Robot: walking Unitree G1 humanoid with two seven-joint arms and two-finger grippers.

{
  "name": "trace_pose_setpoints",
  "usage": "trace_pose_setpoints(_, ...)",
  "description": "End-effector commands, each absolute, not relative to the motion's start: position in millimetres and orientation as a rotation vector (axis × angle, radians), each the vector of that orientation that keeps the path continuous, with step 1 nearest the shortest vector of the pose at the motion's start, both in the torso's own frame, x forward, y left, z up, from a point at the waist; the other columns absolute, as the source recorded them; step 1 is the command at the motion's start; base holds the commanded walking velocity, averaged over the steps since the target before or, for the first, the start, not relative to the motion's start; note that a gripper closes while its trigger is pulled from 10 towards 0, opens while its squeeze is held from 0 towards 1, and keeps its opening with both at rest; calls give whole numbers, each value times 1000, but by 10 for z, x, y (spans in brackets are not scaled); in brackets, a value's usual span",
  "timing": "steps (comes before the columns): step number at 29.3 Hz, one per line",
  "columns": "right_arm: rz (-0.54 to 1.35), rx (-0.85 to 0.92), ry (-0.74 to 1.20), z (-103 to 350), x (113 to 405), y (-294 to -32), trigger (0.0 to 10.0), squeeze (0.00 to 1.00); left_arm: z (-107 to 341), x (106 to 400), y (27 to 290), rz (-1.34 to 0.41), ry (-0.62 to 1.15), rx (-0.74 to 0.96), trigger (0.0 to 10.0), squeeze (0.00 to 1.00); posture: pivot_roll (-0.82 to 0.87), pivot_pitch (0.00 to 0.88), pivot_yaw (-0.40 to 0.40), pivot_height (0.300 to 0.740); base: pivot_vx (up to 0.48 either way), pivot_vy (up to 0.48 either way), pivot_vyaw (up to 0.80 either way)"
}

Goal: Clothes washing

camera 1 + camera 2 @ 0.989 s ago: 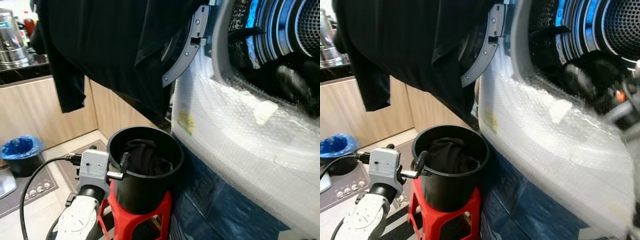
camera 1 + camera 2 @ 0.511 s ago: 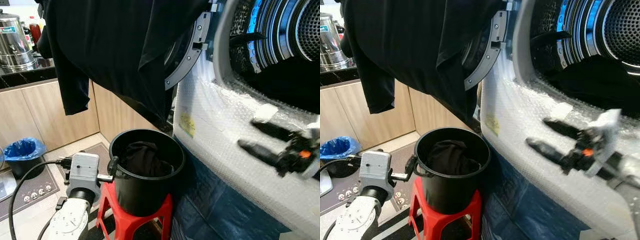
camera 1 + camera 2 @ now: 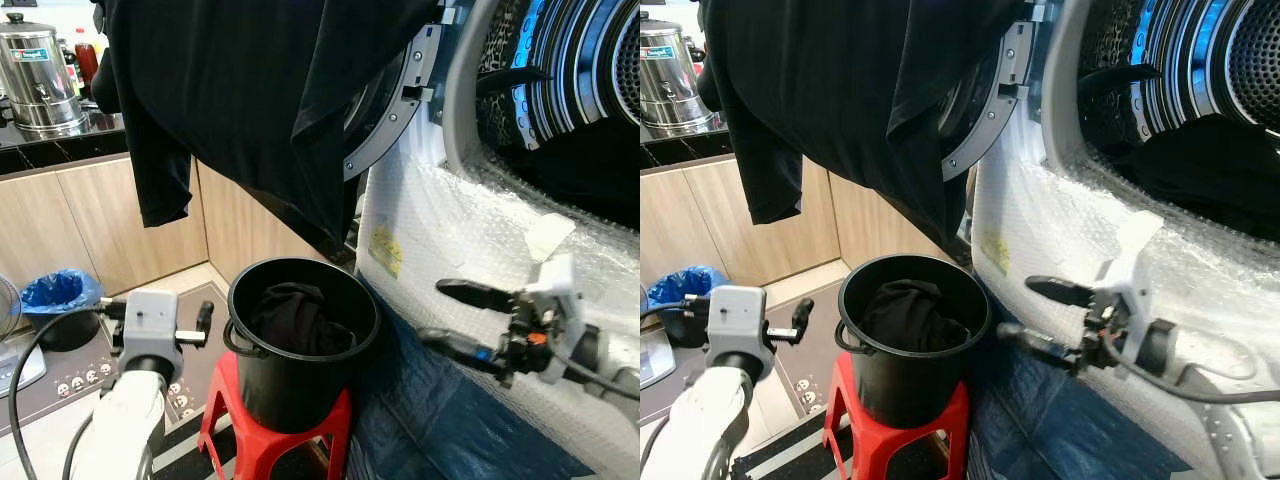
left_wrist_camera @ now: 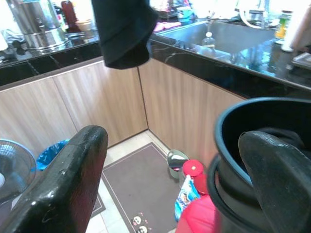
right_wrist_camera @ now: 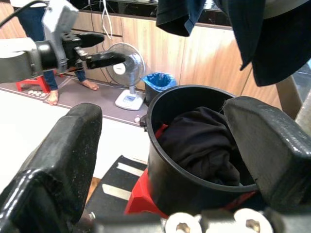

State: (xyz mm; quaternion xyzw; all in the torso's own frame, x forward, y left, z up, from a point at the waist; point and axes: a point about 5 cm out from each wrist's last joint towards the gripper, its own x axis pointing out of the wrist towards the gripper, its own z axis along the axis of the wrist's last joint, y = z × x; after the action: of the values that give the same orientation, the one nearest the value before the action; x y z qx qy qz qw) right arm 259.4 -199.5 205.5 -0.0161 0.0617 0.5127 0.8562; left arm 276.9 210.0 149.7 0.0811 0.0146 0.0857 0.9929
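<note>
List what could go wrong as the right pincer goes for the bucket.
The black bucket stands on a small red stool; a push from the open right pincer could topple it. The black garment draped over the washer door hangs above the bucket and might snag the arm.

Items counted as observed. One black bucket is recorded, set on one red stool. One dark garment is noted inside the bucket, and one black garment is seen draped over the one open washer door. One washing machine, wrapped in bubble film, is recorded. Two grippers are counted: the left gripper and the right gripper, each with two black fingers held apart. One steel urn, one blue-lined bin and one floor fan are logged. Two bare feet of one person are noted.
</note>
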Motion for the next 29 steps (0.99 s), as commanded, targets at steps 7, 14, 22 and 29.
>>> trace_pose_setpoints(7, 1119, -67, 121, 2068, 2478, -1939, 10000, 0, 1383, 3021, 2310, 179, 81, 96, 10000, 0, 54, 0, -80, 740, 0, 0, 0)
trace_pose_setpoints(14, 1146, -50, 143, 2050, 2407, -1940, 10000, 0, 1266, 3172, 2353, 141, 127, 110, 10000, 0, 41, 0, -82, 740, 0, 0, 0)
trace_pose_setpoints(22, 1174, -27, 142, 2019, 2362, -1849, 10000, 0, 1268, 3493, 2492, 125, 171, 120, 10000, 0, 19, 0, -88, 740, 0, 0, 0)
trace_pose_setpoints(29, 1195, -16, 148, 2006, 2317, -1807, 10000, 0, 1405, 3698, 2506, 77, 155, 154, 10000, 0, -4, 0, -85, 740, 0, 0, 0)
